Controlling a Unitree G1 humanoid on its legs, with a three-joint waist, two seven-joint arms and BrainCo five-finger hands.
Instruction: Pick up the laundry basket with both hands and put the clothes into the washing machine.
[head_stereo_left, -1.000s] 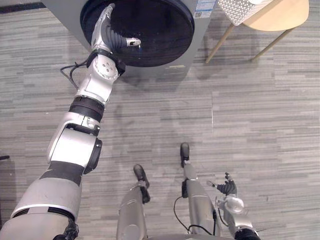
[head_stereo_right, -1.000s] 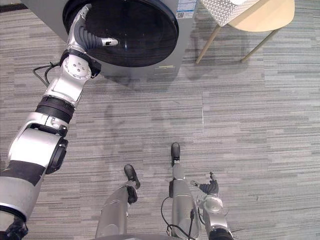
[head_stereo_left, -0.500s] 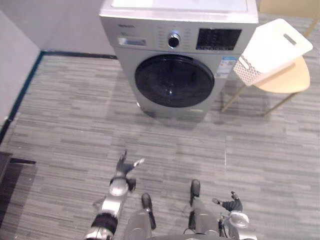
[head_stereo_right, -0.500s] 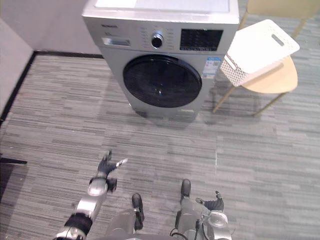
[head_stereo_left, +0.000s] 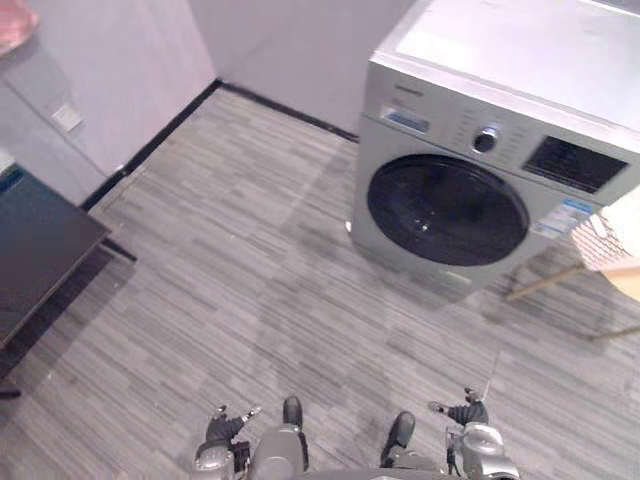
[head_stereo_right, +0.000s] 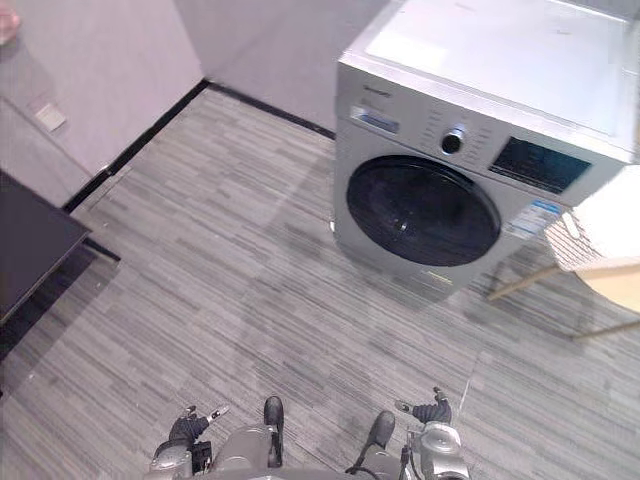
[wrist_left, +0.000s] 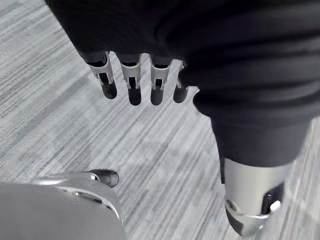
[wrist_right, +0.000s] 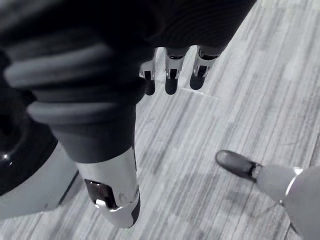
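washer: silver-grey front-loading washing machine (head_stereo_left: 480, 180) stands on the grey striped floor (head_stereo_left: 260, 270) by the back wall; its dark round glass door (head_stereo_left: 447, 209) looks closed.
basket: white perforated plastic laundry basket (head_stereo_right: 600, 225) sits on a pale round wooden stool (head_stereo_right: 615, 285) at the washer's right side, cut by the view's edge; can't tell if clothes are inside.
left hand: left hand (wrist_left: 135, 80) hangs low over the floor, fingers straight and relaxed, holding nothing.
right hand: right hand (wrist_right: 172, 75) same, low at the robot's right side, fingers loose, empty.
stage: closed door and parked basket fit either clothes already loaded or a load still to come.
risk 1: basket sits well off to the right, so a two-hand grab from this stance could catch one rim only and tip it off the stool.
risk 2: door shut; with both hands on the basket, nothing is free to open it.
risk 3: dark low table (head_stereo_left: 40, 250) at the floor's left edge could snag a turn.
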